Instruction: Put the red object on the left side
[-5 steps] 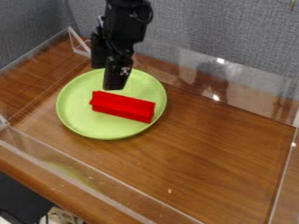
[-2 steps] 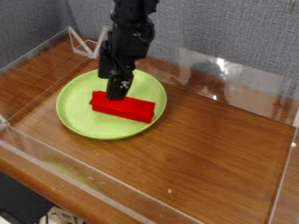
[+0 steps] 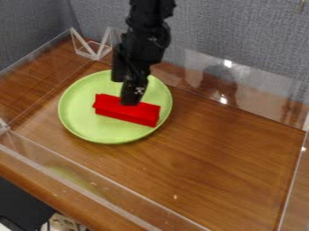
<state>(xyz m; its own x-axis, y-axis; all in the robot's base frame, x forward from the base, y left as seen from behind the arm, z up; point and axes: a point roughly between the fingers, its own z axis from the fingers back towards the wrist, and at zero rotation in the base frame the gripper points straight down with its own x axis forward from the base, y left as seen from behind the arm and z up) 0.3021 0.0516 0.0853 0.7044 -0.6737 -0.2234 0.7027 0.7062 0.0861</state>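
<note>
The red object (image 3: 126, 111), a bright red oblong block, lies on the lime-green round plate (image 3: 85, 122) at the left middle of the wooden table. My black gripper (image 3: 134, 92) points steeply down right over the far edge of the block's middle. Its jaws stand open, the fingertips just above or at the block's top edge, and nothing is held. Whether the fingertips touch the block I cannot tell. The arm hides part of the plate's far rim.
Clear acrylic walls (image 3: 241, 77) ring the wooden table (image 3: 218, 153). A white wire stand (image 3: 87, 42) sits at the back left corner. Bare wood lies to the right of and in front of the plate.
The gripper has come down and shifted right, from above the plate's far side to right over the red block. The block and plate have stayed put.
</note>
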